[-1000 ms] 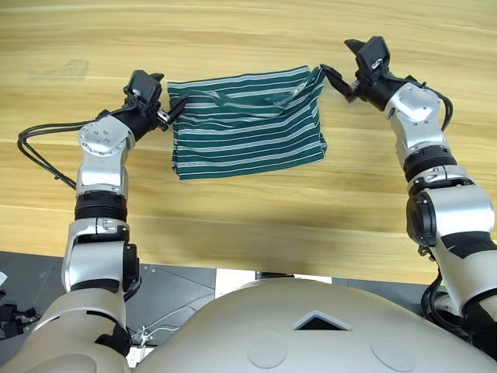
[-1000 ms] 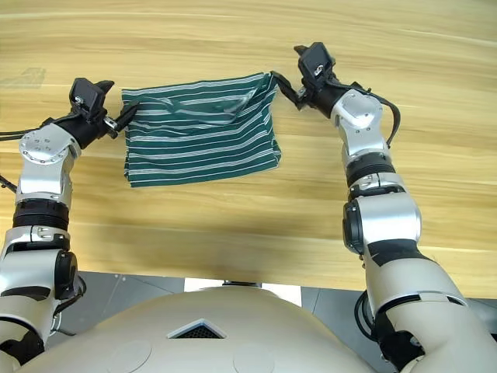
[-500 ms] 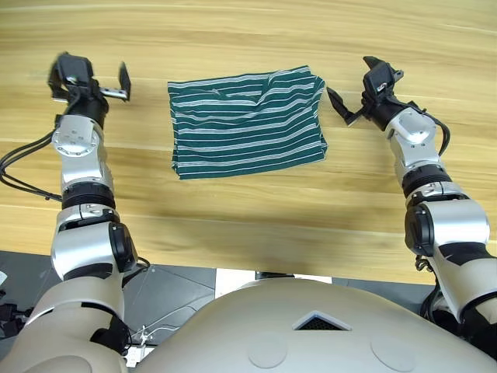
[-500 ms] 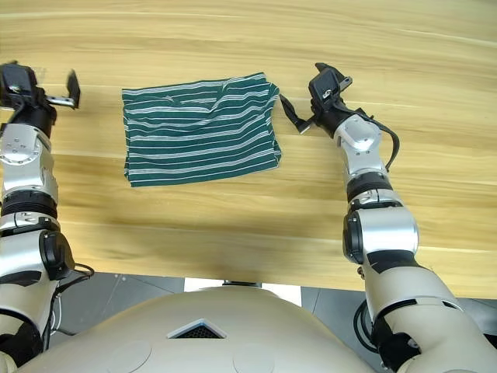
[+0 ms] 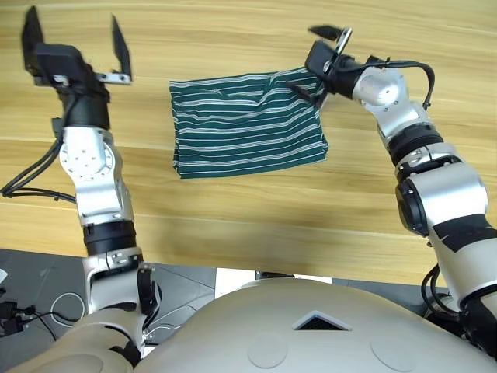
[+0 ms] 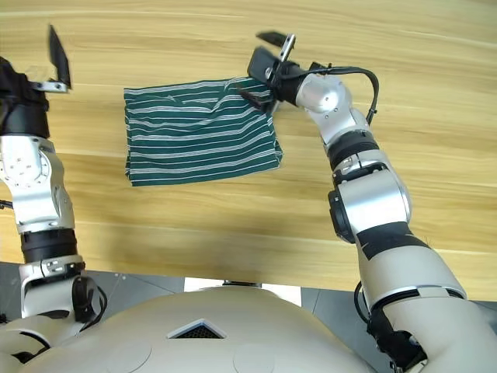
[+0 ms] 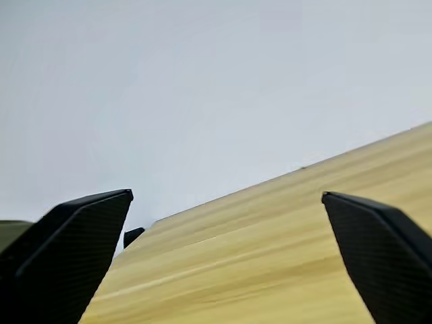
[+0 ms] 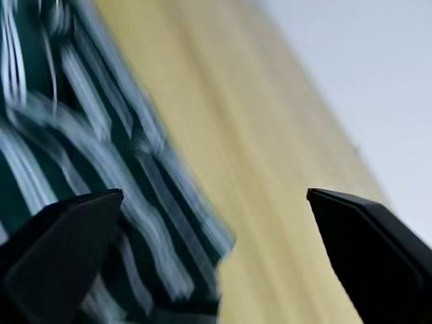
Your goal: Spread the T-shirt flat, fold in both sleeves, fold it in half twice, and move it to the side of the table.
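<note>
The green striped T-shirt (image 5: pixel 247 124) is lying folded in a rectangle on the wooden table (image 5: pixel 233 217). The left gripper (image 5: pixel 75 43) is standing wide open and empty, well off to the shirt's left. The right gripper (image 5: pixel 314 61) is gaping wide, clasping nothing, over its far right corner.

Work surface: light wood-grain table (image 5: pixel 233 233), planks running side to side. Beyond its near edge: dark grey floor (image 5: pixel 31 272) with loose cables (image 5: pixel 56 299). Beyond its far edge: plain pale wall (image 7: pixel 202 81). Lighting: even.
</note>
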Robot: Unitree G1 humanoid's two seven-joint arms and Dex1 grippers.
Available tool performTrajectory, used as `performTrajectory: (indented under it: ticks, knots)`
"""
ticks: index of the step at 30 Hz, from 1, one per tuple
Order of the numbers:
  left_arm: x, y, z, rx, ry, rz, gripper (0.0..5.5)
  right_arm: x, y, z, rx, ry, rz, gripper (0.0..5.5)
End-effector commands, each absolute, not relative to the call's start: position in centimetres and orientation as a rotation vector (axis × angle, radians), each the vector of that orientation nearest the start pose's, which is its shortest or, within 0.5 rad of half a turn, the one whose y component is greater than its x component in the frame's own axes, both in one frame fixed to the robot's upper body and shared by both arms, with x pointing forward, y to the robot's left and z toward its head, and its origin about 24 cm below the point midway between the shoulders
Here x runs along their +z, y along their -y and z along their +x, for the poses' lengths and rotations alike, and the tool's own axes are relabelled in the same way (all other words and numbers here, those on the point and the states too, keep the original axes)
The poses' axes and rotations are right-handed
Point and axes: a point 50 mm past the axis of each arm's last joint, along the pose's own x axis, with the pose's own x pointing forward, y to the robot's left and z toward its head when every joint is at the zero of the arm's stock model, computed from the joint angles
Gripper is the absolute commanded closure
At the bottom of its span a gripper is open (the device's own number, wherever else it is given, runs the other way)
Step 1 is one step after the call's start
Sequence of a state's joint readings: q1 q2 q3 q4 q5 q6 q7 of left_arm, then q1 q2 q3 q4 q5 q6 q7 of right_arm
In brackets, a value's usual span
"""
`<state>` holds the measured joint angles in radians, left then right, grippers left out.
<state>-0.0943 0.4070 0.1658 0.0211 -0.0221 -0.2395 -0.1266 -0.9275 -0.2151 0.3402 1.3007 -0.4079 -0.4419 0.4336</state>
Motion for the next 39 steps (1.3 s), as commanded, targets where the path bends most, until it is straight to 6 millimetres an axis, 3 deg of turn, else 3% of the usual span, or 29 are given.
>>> performTrajectory:
  ticks: [1, 6, 9, 12, 14, 17, 19, 21, 28, 31, 33, 37, 39]
  knots:
    - [12.7, -22.9, 25.7, -0.097, 0.344, 0.469, 0.3, 5.3, 9.9, 37.6, 0.817, -0.208, -1.059, 0.45]
    - [12.8, -21.7, 25.1, -0.152, 0.341, 0.455, 0.3, 3.7, 11.2, 37.2, 0.773, -0.292, -1.198, 0.45]
    - [12.5, -21.3, 24.9, -0.157, 0.326, 0.446, 0.3, 2.5, 14.5, 36.6, 0.724, -0.364, -1.223, 0.45]
    - [12.3, -20.9, 24.7, -0.17, 0.317, 0.444, 0.3, 2.1, 20.1, 35.6, 0.66, -0.45, -1.231, 0.45]
    - [12.3, -20.5, 24.5, -0.175, 0.317, 0.435, 0.3, 1.9, 21.9, 34.6, 0.724, -0.491, -1.116, 0.45]
    - [12.2, -20.0, 24.4, -0.185, 0.315, 0.428, 0.3, 1.3, 22.4, 32.1, 1.003, -0.497, -0.948, 0.45]
    - [12.2, -19.4, 24.5, -0.206, 0.312, 0.426, 0.3, 1.3, 22.0, 28.2, 1.337, -0.497, -0.773, 0.45]
    - [12.2, -18.8, 24.6, -0.227, 0.313, 0.43, 0.3, 3.1, 20.6, 24.3, 1.563, -0.42, -0.632, 0.45]
    - [14.5, -16.9, 25.0, -0.313, 0.399, 0.451, 0.3, 10.2, 15.0, 14.5, 1.924, -0.12, -0.416, 0.45]
    - [14.6, -16.6, 24.8, -0.318, 0.41, 0.435, 0.3, 11.0, 14.0, 12.8, 1.982, -0.075, -0.333, 0.45]
    - [14.2, -16.3, 24.7, -0.318, 0.401, 0.423, 0.3, 10.4, 13.4, 12.1, 1.994, -0.084, -0.27, 0.45]
    - [13.8, -15.8, 24.7, -0.316, 0.388, 0.401, 0.3, 8.5, 11.3, 12.4, 1.932, -0.075, -0.195, 0.45]
    - [13.6, -15.7, 24.7, -0.32, 0.376, 0.407, 0.3, 8.4, 11.3, 13.0, 1.897, -0.077, -0.209, 0.45]
